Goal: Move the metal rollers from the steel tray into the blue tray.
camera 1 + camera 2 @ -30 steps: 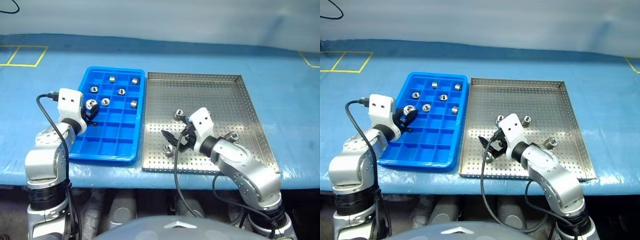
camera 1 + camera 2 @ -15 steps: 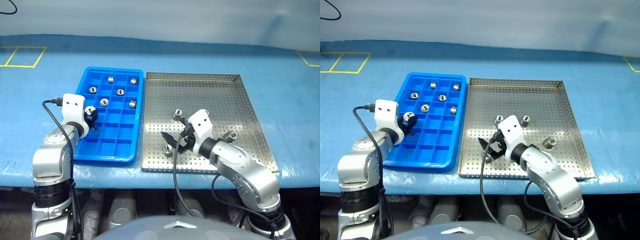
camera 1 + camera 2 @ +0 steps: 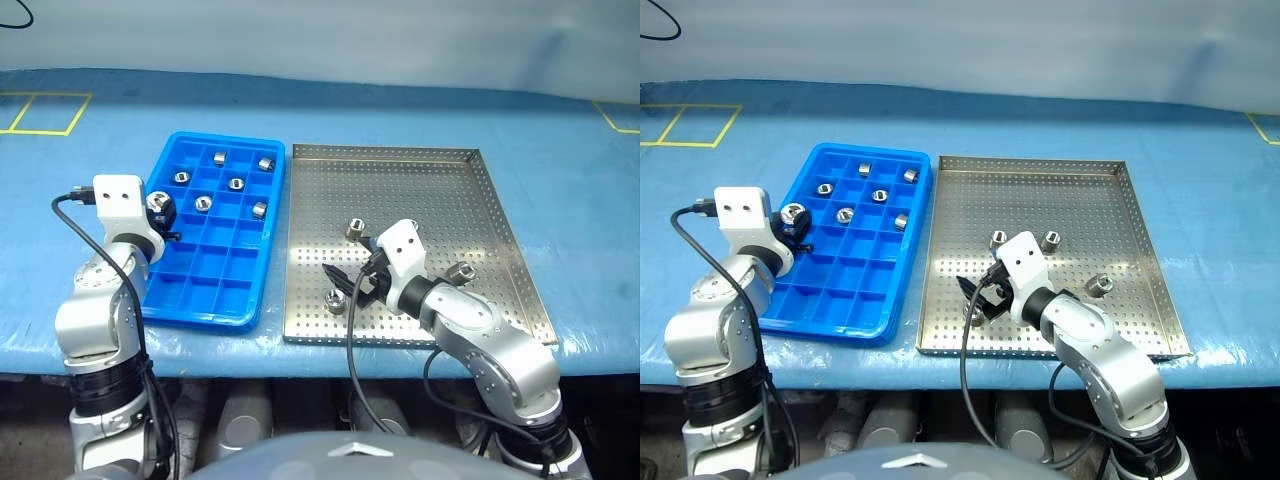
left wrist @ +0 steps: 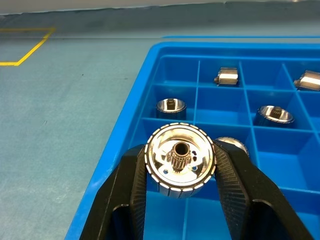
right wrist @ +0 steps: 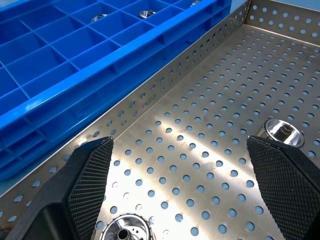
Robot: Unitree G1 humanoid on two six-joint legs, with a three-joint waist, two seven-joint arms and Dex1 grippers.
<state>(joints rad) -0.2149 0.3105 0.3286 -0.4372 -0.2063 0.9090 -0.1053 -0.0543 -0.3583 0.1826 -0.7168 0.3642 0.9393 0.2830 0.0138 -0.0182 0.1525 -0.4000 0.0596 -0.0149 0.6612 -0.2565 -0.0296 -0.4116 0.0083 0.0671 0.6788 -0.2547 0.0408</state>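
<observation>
- The left gripper [image 4: 180, 172] is clamped on one of the metal rollers: the held roller [image 4: 180, 161] sits between the two black fingers [image 4: 131, 192], each pad pressed against its ribbed side wall.
- The held roller's short axis runs roughly level, along the line of the fingers, so its hollow end with the toothed bore faces back toward the wrist camera.
- In the head views this gripper [image 3: 160, 210] hangs over the left edge of the blue tray [image 3: 200, 290], at about the second or third row from the far end.
- Six other rollers lie in the blue tray's far compartments. Two in the far row [image 4: 227, 76] lie on their sides, axis level; the one in the compartment beyond the gripper [image 4: 171, 106] stands on end, its hollow facing up.
- The right gripper [image 5: 185, 192] is spread wide and holds nothing, its fingers [image 5: 90, 172] low over the perforated floor of the steel tray [image 3: 500, 190], near the tray's left wall.
- Rollers left in the steel tray: one [image 5: 125, 229] just inside the right gripper's finger, standing on end, bore up; another [image 5: 284, 132] just beyond the other finger.
- Head views show one more [image 3: 462, 272] near the right forearm, tilted.
</observation>
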